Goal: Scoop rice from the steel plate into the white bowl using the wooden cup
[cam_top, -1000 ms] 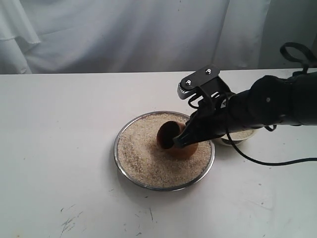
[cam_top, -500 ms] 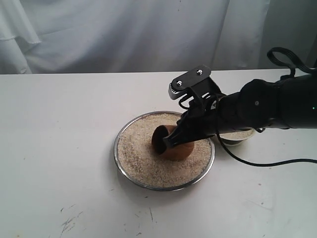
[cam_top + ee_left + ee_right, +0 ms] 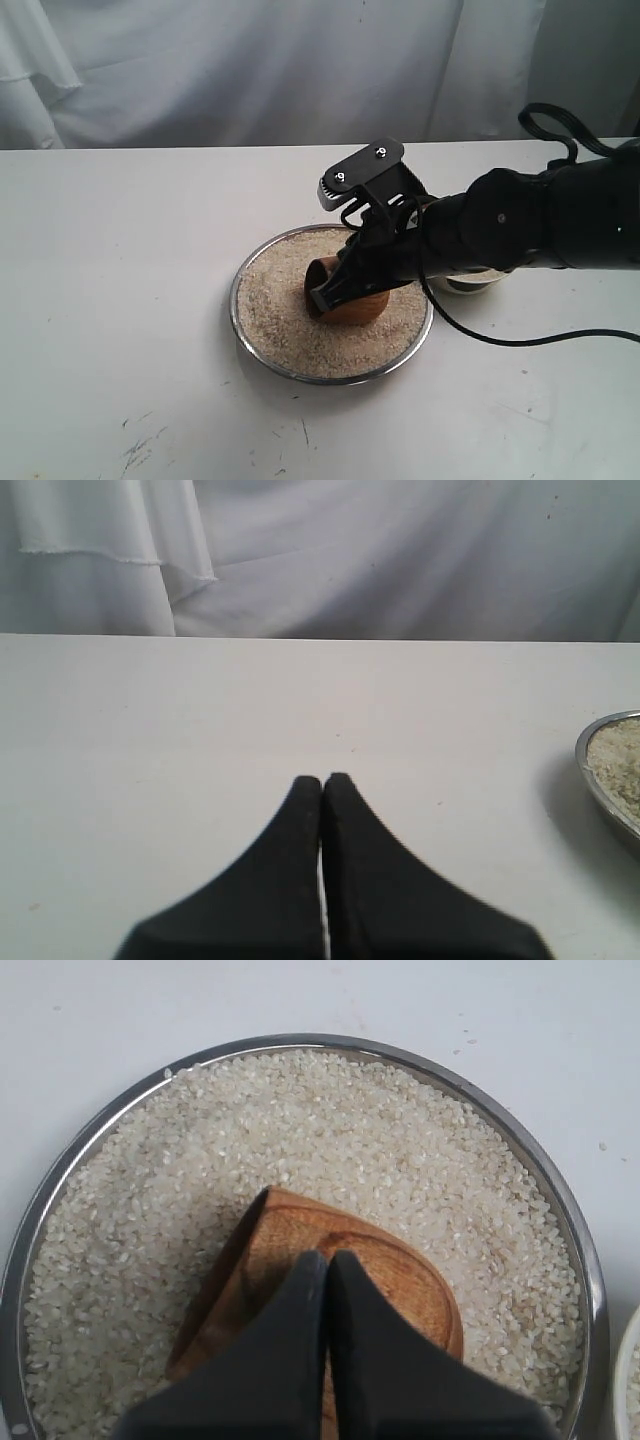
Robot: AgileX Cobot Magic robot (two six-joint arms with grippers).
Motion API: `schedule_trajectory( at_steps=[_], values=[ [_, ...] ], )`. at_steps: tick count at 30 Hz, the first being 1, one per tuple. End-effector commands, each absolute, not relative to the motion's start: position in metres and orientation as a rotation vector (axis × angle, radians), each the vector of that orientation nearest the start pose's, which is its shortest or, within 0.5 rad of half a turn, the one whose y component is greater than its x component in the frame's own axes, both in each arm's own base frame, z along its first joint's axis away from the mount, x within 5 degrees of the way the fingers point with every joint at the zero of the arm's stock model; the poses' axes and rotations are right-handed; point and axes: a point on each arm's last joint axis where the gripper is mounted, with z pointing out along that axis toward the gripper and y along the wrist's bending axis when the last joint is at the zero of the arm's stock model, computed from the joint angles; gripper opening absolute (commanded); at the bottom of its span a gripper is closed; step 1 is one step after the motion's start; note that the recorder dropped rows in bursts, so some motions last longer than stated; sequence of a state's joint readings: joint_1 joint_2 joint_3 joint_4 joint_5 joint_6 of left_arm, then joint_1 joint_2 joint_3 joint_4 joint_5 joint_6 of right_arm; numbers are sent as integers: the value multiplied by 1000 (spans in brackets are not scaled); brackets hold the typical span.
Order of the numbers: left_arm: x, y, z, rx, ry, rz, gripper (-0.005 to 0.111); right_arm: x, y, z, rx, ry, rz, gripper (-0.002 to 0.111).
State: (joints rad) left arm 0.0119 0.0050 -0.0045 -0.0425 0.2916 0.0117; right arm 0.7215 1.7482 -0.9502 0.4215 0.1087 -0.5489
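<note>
The steel plate (image 3: 233,300) sits mid-table, filled with rice (image 3: 280,310). The wooden cup (image 3: 362,306) lies tipped on its side in the rice, dark mouth facing left and pushed into the grains. My right gripper (image 3: 335,290) is shut and empty at the cup's wall. In the right wrist view its fingertips (image 3: 328,1255) sit together over the cup (image 3: 405,1270), with rice (image 3: 330,1130) all round inside the plate's rim (image 3: 60,1170). The white bowl (image 3: 470,283) is mostly hidden behind the right arm. My left gripper (image 3: 322,778) is shut and empty above bare table.
A white cloth backdrop hangs behind the table. The right arm's black cable loops over the table on the right. The plate's rim (image 3: 600,780) shows at the edge of the left wrist view. A sliver of the bowl (image 3: 630,1380) shows beside the plate.
My right gripper has shifted the cup leftward across the plate. The arm has reached further over the plate.
</note>
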Motion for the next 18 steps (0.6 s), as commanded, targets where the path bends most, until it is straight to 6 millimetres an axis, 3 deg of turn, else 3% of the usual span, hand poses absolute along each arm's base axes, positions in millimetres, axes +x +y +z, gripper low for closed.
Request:
schedule_trajectory(
  at_steps=[1, 14, 18],
  values=[
    [55, -1, 187, -30, 1768, -27, 0, 264, 240, 179, -1020, 2182, 332, 0],
    [55, -1, 187, -30, 1768, -27, 0, 264, 240, 178, -1031, 2170, 322, 0],
    [55, -1, 187, -30, 1768, -27, 0, 258, 237, 196, -1033, 2153, 349, 0]
  ],
)
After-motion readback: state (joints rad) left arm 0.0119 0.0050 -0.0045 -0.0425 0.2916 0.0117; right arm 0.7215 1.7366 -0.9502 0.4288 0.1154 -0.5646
